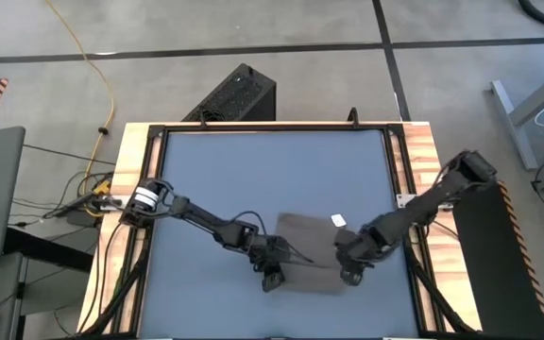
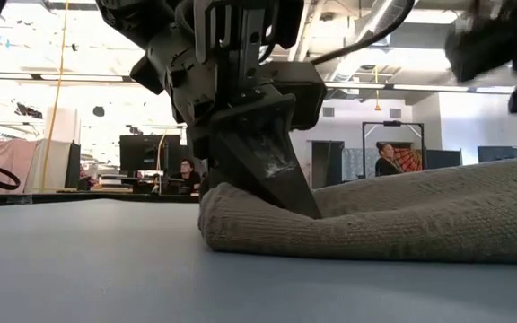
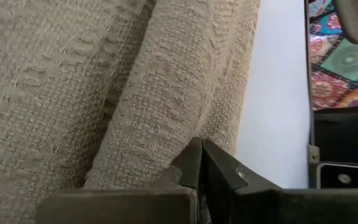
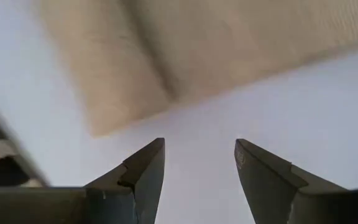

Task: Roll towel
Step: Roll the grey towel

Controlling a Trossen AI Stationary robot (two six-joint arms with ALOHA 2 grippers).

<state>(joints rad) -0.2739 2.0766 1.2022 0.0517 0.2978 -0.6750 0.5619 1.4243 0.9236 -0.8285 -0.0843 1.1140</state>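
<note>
The grey-brown towel lies on the blue table, right of its middle, with a thick rounded fold along its near edge and a small white tag at its far right edge. My left gripper is shut, its tips on that fold at the towel's near left corner. My right gripper hangs open above bare table just off the towel's right side, pointing steeply down with nothing between its fingers. One towel corner shows ahead of it. My left gripper presses its shut fingertips down into the towel's rounded fold near the left end. The fingers slant down from above and from the table's left. The cloth dents under the tips, and the towel lies flat on the table.
Wooden rails frame the blue table top, which is bare on the left and far side. A black box stands on the floor beyond the far edge. People sit in the room behind.
</note>
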